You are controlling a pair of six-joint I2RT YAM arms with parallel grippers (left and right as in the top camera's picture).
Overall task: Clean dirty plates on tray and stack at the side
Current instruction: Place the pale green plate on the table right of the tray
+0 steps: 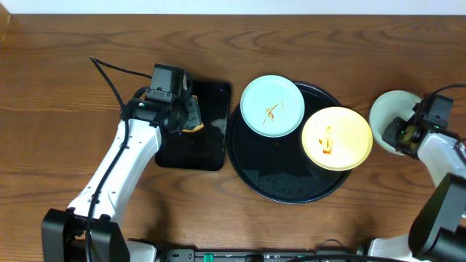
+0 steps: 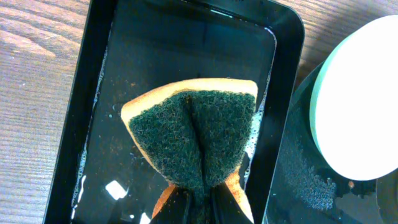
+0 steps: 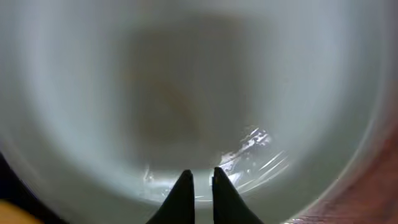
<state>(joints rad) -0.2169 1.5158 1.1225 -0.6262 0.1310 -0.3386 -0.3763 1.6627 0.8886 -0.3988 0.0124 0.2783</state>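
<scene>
Looking from overhead, where do the dirty plates lie? (Ines)

Two sit on the round tray [image 1: 284, 185]: the mint plate [image 1: 271, 106] overlaps its far-left rim and the yellow plate [image 1: 336, 138] its right side, both smeared orange-red. A third plate [image 1: 384, 109] lies off the tray on the tabletop [image 1: 73, 73], with the right gripper [image 1: 404, 132] at its edge. The left arm reaches forward from the near edge, and the left gripper [image 1: 188, 116] hangs over the rectangular tray [image 1: 211, 156]. (Tom)

And the left wrist view? (Ines)

Its fingers pinch a sponge [image 2: 193, 134] folded double, green scourer outward, above a film of water. To wipe well, the arm should probably wet the sponge, carry it to the mint plate just beside, and press it flat on the smear. It should then sweep in small circles without shoving the plate off the rim. (Tom)

What does the right wrist show? (Ines)

The third plate fills the frame, blurred, with a wet glint low on it. The fingertips stand close with a slim gap between them. Whether they nip the rim cannot be told. The wrist faces the plate squarely from very near. (Tom)
</scene>
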